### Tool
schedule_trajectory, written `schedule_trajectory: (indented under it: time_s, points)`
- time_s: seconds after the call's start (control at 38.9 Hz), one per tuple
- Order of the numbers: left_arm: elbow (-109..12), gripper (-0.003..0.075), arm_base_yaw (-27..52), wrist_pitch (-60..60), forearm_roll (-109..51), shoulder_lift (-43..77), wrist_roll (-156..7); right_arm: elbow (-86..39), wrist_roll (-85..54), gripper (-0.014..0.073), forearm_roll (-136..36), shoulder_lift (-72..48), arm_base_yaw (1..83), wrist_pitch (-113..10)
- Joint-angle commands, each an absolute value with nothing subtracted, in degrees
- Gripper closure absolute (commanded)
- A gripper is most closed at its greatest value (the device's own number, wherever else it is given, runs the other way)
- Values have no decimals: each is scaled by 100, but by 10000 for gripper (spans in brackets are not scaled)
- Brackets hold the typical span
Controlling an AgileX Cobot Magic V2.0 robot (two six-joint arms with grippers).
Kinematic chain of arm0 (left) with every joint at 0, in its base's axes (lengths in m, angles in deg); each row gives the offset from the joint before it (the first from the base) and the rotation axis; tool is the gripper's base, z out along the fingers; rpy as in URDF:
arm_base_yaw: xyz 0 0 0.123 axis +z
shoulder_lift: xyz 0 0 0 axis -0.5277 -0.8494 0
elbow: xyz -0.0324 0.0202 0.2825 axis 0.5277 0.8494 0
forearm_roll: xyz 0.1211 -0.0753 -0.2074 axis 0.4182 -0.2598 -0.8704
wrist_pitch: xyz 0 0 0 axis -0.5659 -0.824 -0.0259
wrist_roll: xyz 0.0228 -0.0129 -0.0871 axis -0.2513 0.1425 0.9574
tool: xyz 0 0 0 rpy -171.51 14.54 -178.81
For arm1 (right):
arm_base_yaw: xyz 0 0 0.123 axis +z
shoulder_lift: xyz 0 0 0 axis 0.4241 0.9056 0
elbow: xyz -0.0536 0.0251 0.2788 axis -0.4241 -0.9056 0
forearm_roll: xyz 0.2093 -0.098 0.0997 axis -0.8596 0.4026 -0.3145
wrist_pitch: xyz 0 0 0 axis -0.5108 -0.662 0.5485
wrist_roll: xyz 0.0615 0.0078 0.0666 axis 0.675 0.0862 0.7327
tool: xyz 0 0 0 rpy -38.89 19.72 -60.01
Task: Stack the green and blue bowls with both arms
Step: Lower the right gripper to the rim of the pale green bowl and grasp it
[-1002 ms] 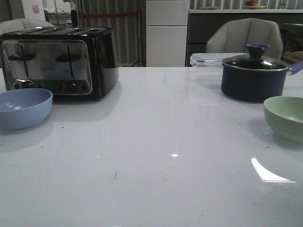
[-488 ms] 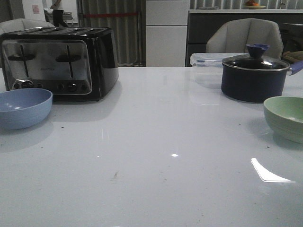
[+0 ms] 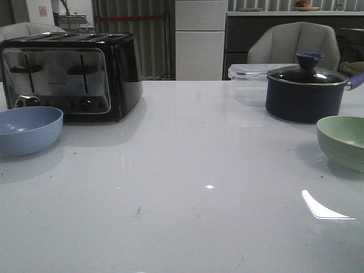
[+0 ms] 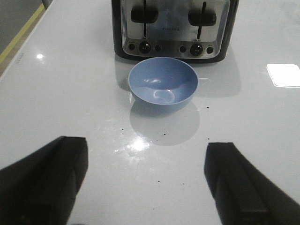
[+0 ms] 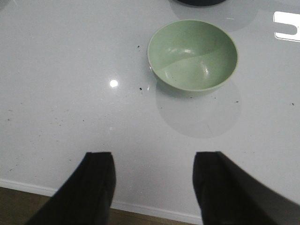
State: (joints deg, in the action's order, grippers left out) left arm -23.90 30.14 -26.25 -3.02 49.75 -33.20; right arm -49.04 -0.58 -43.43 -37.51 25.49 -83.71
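Bright, clear; glare on tabletop [image 3: 187, 170].

Before me: a glossy white table [image 3: 187, 170], faintly speckled. Resting directly on it: blue bowl [image 3: 28, 129] at my far left, upright, just in front of a black-and-chrome toaster [image 3: 71, 75]; green bowl [image 3: 343, 141] at my far right, upright; behind it a dark lidded pot [image 3: 306, 94], beside a clear plastic container [image 3: 248, 79].

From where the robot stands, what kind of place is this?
Probably a kitchen or a kitchen mock-up: a toaster, a lidded pot and a clear food container stand on the white table.
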Motion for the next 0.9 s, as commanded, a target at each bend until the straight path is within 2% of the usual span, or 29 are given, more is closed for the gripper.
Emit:
schedule_trajectory:
  time_s: [0.0,0.23,0.39,0.69,0.87]
  points:
    - [-2568,118,3035,-2239,-337,4891,-3254,-4751,-111,88,-4373,-3696,2527,-8034]
    - [-2585,118,3035,-2239,-337,4865,-3669,-4751,-111,88,-4403,-3657,2527,-8035]
    - [-2590,118,2563,-2089,-412,4709,-3679,-4626,-105,88,-4327,-3287,2517,-8007]
    - [-2590,118,1123,-2066,-12,4367,-3809,-3615,657,88,-3653,-1657,2407,-8079]
    - [-2590,118,960,-2121,3,4356,-3809,-2861,693,88,-3828,-620,1720,-8318]
